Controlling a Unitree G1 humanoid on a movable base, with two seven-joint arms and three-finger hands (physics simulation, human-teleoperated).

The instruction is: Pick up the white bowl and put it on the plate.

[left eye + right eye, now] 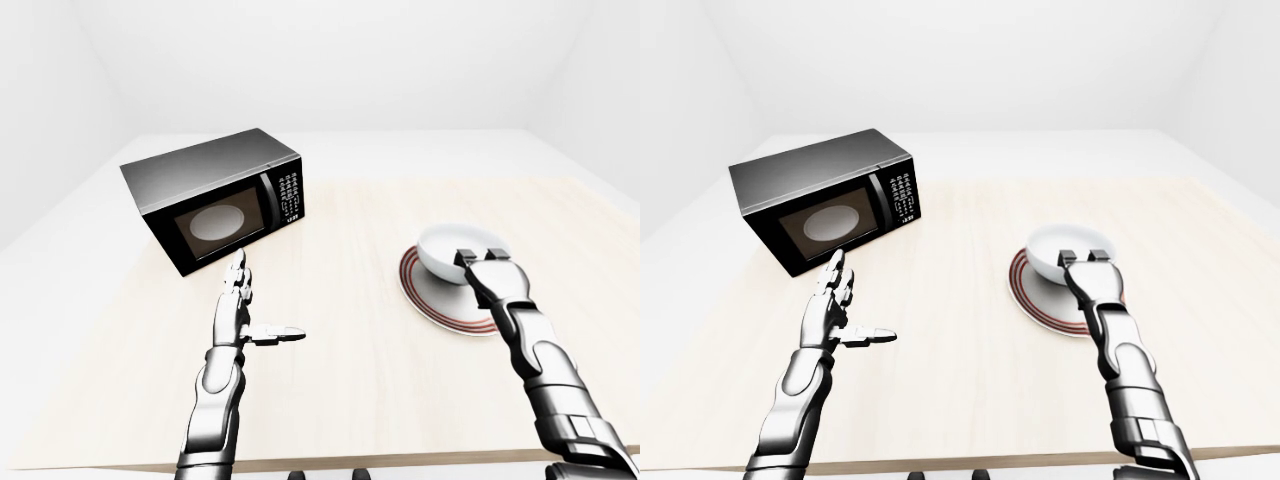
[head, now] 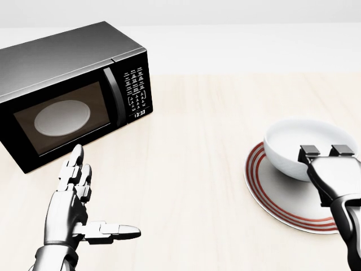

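Pale wood worktop [image 2: 192,169] in white room: black microwave [image 2: 67,90] at head view's left, left hand [image 2: 76,212] spread flat and empty below it, white bowl [image 2: 293,144] on red-ringed plate [image 2: 276,195] at right, right hand [image 2: 330,164] pinching bowl's near rim.

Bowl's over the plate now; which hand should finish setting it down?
Right. The right hand grips the white bowl at its rim, over the plate. The left hand hangs open near the microwave.
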